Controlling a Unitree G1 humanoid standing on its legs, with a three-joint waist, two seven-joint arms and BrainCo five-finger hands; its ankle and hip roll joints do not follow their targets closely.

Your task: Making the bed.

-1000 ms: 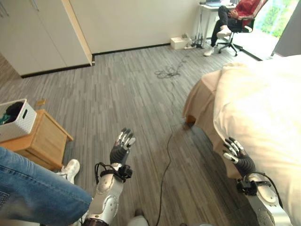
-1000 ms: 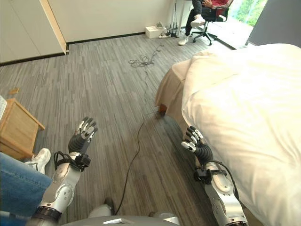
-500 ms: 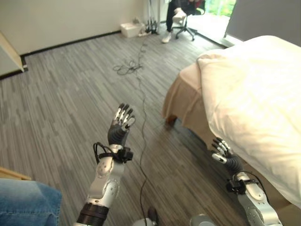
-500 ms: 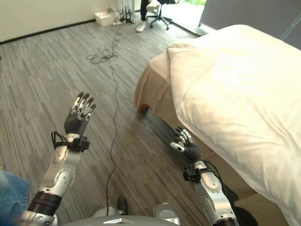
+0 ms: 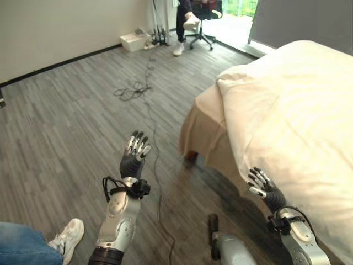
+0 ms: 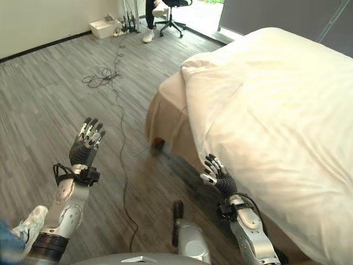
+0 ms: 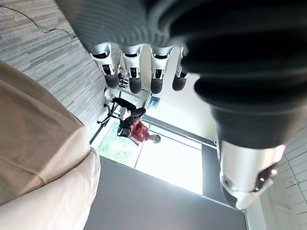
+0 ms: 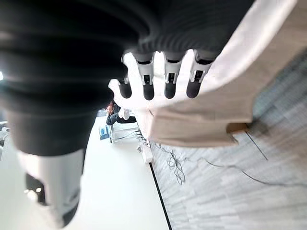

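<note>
I see the bed (image 5: 220, 138) taking up the right side of the frame, a cream duvet (image 5: 298, 116) draped over it and hanging past the near edge, with a tan bed skirt (image 6: 165, 118) showing at the corner near the middle of the picture. Grey wood-plank floor (image 5: 71, 110) fills the left half. At the top centre a person (image 5: 187, 14) sits in a wheeled office chair (image 5: 203, 30), beside a white box (image 5: 131, 41) against the wall. A tangle of cable (image 5: 129, 91) lies on the floor at upper centre. At the lower left I see a person's jeans leg (image 5: 19, 245) and white sneaker (image 5: 66, 237). My left hand (image 5: 134, 157) is raised over bare floor at lower centre-left, fingers straight and spread, holding nothing. My right hand (image 5: 263, 187) sits at the lower right, just beside the duvet's hanging edge, fingers spread and empty; whether it touches the cloth I cannot tell.
</note>
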